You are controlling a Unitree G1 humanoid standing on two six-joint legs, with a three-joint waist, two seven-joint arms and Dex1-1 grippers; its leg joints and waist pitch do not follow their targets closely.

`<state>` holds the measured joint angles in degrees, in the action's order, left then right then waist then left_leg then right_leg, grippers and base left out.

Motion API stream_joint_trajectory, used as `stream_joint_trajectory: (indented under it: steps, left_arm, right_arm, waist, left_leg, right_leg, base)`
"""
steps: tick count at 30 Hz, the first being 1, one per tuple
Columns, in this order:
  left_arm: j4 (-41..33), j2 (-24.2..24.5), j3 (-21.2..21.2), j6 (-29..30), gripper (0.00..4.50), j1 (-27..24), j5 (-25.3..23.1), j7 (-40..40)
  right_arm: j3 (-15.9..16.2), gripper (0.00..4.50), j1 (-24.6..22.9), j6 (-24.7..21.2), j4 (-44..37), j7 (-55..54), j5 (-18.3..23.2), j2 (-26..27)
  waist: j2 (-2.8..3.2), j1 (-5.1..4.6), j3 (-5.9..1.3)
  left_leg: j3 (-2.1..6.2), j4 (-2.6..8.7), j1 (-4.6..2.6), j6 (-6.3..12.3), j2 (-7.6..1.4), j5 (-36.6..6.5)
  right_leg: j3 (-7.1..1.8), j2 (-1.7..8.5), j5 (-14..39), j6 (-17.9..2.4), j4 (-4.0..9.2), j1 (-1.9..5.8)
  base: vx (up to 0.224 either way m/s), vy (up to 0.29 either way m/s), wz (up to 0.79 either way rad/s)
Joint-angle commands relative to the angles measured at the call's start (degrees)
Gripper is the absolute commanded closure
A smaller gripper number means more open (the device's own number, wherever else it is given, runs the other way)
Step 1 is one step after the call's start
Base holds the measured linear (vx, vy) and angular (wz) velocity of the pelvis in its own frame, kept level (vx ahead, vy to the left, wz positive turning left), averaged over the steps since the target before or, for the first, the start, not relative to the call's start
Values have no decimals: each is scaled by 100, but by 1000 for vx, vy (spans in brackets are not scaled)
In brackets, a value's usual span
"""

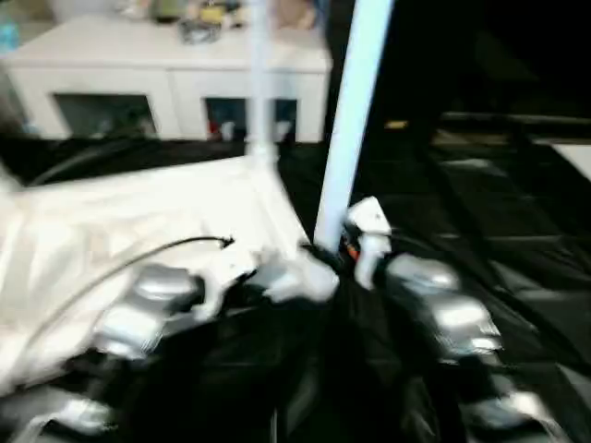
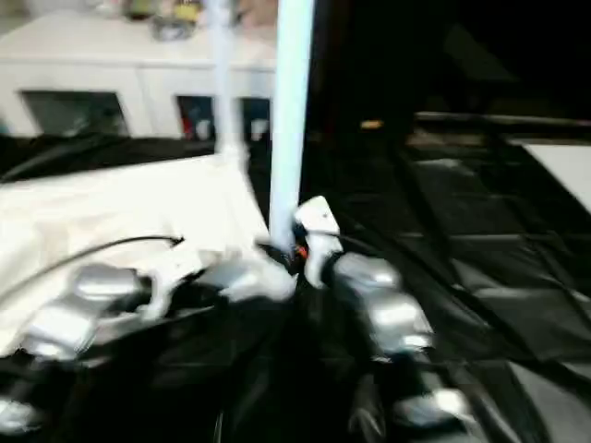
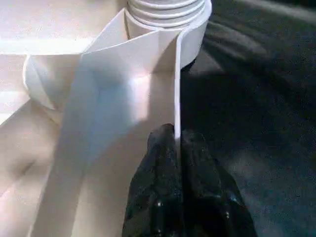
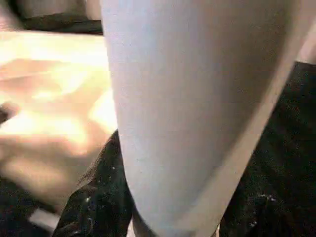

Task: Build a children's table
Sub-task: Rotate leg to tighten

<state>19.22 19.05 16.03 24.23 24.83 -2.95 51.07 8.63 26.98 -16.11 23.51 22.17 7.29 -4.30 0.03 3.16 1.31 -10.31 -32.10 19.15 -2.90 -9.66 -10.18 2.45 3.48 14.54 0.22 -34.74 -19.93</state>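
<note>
The tabletop (image 1: 138,231) is seen upside down as a white plastic slab lying on a black floor covering (image 1: 517,268), spreading from the scene's centre toward nine o'clock in the head views; thin white ribs (image 3: 133,84) rise from its underside and meet at a round corner socket (image 3: 168,15) with a ringed collar; two white tube legs are counted standing upright, a near leg (image 1: 351,120) at the corner closest to the grippers, about twelve o'clock from them, and a far leg (image 1: 260,83) at the corner beyond it; the near leg is seen as a smooth, tapered pale tube; the left gripper (image 3: 176,143) is pinched shut on the thin edge of one rib just below the socket; the right gripper (image 4: 173,217) is clasped at half width around the near leg close to its base; one white cabinet (image 1: 175,74) with glass doors is seen behind, at eleven o'clock.
</note>
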Motion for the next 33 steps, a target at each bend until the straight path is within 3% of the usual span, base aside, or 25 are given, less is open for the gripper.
stream_joint_trajectory:
  steps: [1,2,4,5,6,9,11,16,20,22,24,26,30,31,32,33]
  left_arm:
    - [-18,-561,92,489,450,46,77,-590]
    - [24,-809,67,704,450,107,42,-876]
    - [102,-1143,78,933,450,189,-59,-1269]
    - [123,-1330,101,1051,450,224,-114,-1455]
    - [125,-1443,117,1125,450,240,-150,-1566]
    - [150,-1817,127,1346,450,333,-282,-1978]
    - [137,-1936,136,1450,450,351,-334,-2125]
    - [84,-1955,156,1532,450,330,-361,-2166]
    - [37,-1942,164,1612,450,317,-414,-2202]
    - [-6,-1921,169,1647,450,313,-423,-2192]
    - [-11,-1900,182,1627,450,319,-419,-2166]
    - [-24,-1816,232,1533,450,333,-394,-2023]
    - [-39,-1693,257,1429,450,346,-389,-1912]
    - [-38,-1634,253,1323,450,357,-377,-1853]
    - [-38,-1628,253,1307,450,358,-375,-1845]
    - [-69,-1548,290,1183,450,362,-382,-1746]
  right_arm:
    - [146,265,-289,-500,917,-526,-238,199]
    - [140,265,-209,-500,1087,-709,-262,347]
    - [48,265,-79,-506,1341,-967,-229,542]
    - [-53,265,16,-534,1514,-1106,-185,655]
    - [-121,265,69,-550,1610,-1177,-153,712]
    - [-320,265,289,-491,1998,-1415,-149,837]
    - [-406,265,364,-457,2125,-1491,-147,855]
    - [-509,265,475,-388,2269,-1493,-150,866]
    - [-617,265,587,-277,2477,-1468,-227,915]
    - [-583,265,622,-207,2518,-1391,-275,919]
    - [-623,265,621,-178,2494,-1321,-224,935]
    - [-756,209,630,-147,2384,-1147,-60,965]
    - [-797,177,674,-70,2226,-931,10,901]
    - [-815,163,706,-30,2172,-857,19,870]
    - [-816,163,710,-26,2165,-849,20,867]
    - [-815,152,712,10,2037,-767,42,814]
  waist:
    - [-30,-57,-10]
    - [-13,-56,-27]
    - [-81,-65,-26]
    - [-61,-74,-23]
    - [-52,-67,-18]
    - [-120,-73,-20]
    - [-109,-69,-9]
    - [-79,-101,-23]
    - [-110,-102,-12]
    - [-99,-135,-9]
    - [-86,-140,-5]
    - [-56,-145,-11]
    - [-50,-132,8]
    - [-58,-166,11]
    - [-16,-172,21]
    - [-49,-188,25]
  left_leg:
    - [339,473,-124,-465,-347,-3344]
    - [359,492,-129,-475,-354,-3355]
    - [370,526,-111,-447,-341,-3427]
    - [369,536,-115,-432,-338,-3471]
    - [377,535,-128,-431,-332,-3516]
    - [378,544,-129,-376,-315,-3607]
    - [391,535,-171,-362,-299,-3785]
    - [450,618,-134,-415,-303,-4239]
    - [439,599,-175,-344,-277,-4297]
    - [457,622,-159,-367,-281,-4408]
    - [447,625,-190,-375,-281,-4537]
    - [458,654,-156,-378,-289,-4519]
    - [439,641,-168,-354,-294,-4478]
    - [468,660,-143,-367,-298,-4556]
    - [483,681,-141,-397,-302,-4660]
    - [460,689,-152,-376,-298,-4739]
  right_leg:
    - [-264,589,3968,-337,758,-184]
    - [-264,583,3805,-359,736,-173]
    - [-240,551,3578,-326,757,-151]
    - [-249,559,3509,-339,749,-165]
    - [-235,559,3533,-318,771,-170]
    - [-208,558,3530,-221,814,-176]
    - [-180,570,3655,-148,852,-216]
    - [-137,552,3287,-144,839,-167]
    - [-147,580,3469,-107,889,-235]
    - [-122,568,3403,-102,888,-220]
    - [-106,555,3380,-96,903,-243]
    - [-112,566,3198,-120,887,-205]
    - [-141,598,3269,-156,924,-253]
    - [-97,584,3308,-143,917,-212]
    - [-69,565,3288,-135,909,-201]
    - [-33,542,3280,-124,920,-199]
  base:
    - [0,0,0]
    - [0,0,0]
    - [-31,51,-10]
    - [-32,52,-9]
    - [0,0,0]
    - [-8,17,-2]
    - [-11,25,-3]
    - [0,0,0]
    - [0,0,0]
    - [0,0,0]
    - [0,0,0]
    - [0,0,0]
    - [0,0,0]
    - [0,0,0]
    - [0,0,0]
    - [0,0,0]
